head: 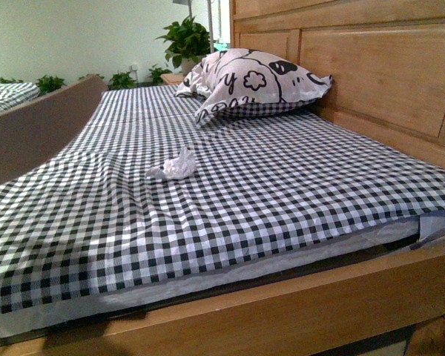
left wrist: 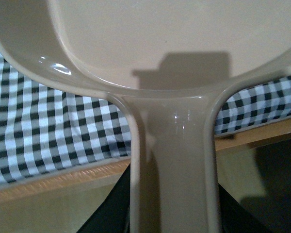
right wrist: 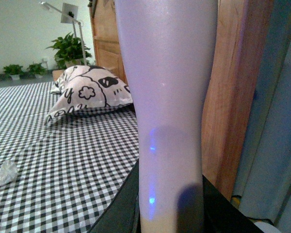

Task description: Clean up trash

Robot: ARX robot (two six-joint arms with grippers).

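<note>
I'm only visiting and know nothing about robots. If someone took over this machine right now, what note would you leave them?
Left gripper: shut on the dustpan handle, with the pan over the bed's near edge.
Right gripper: shut on a pale handle; its working end is out of view.
Tissue: lying mid-bed on the checked sheet, apart from the pillow by the headboard.
Done: both tools are in hand.
Left: get the tissue into the dustpan and take it away.
</note>
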